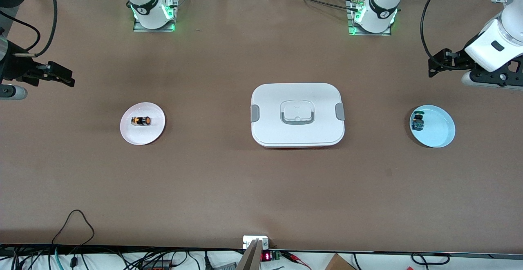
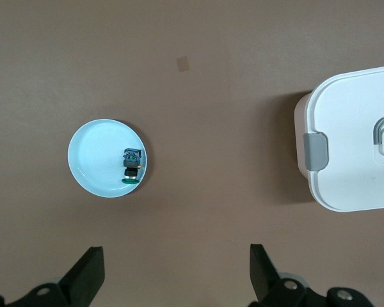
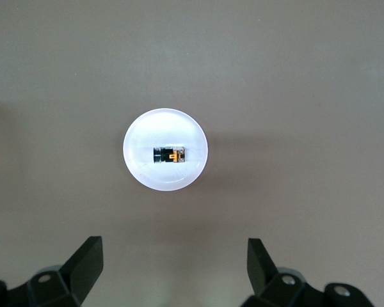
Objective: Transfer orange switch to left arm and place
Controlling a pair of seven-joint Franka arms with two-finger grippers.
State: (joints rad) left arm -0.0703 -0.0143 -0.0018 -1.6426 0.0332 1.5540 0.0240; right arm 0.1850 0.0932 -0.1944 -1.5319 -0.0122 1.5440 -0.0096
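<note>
The orange switch (image 1: 141, 121) lies on its side on a small white plate (image 1: 139, 135) toward the right arm's end of the table. It also shows in the right wrist view (image 3: 168, 155), on the plate (image 3: 147, 128). The white box (image 1: 297, 114) with grey clips sits mid-table, and part of it shows in the left wrist view (image 2: 358, 141). My right gripper (image 1: 67, 78) (image 3: 173, 243) is open and empty, up over the table at its end, apart from the white plate. My left gripper (image 1: 432, 68) (image 2: 176, 252) is open and empty, up over the table at the left arm's end.
A light blue plate (image 1: 439, 129) toward the left arm's end holds a small black switch with a green top (image 1: 417, 121). Both show in the left wrist view, the plate (image 2: 93, 160) and the switch (image 2: 132, 166). Cables lie along the table edge nearest the front camera.
</note>
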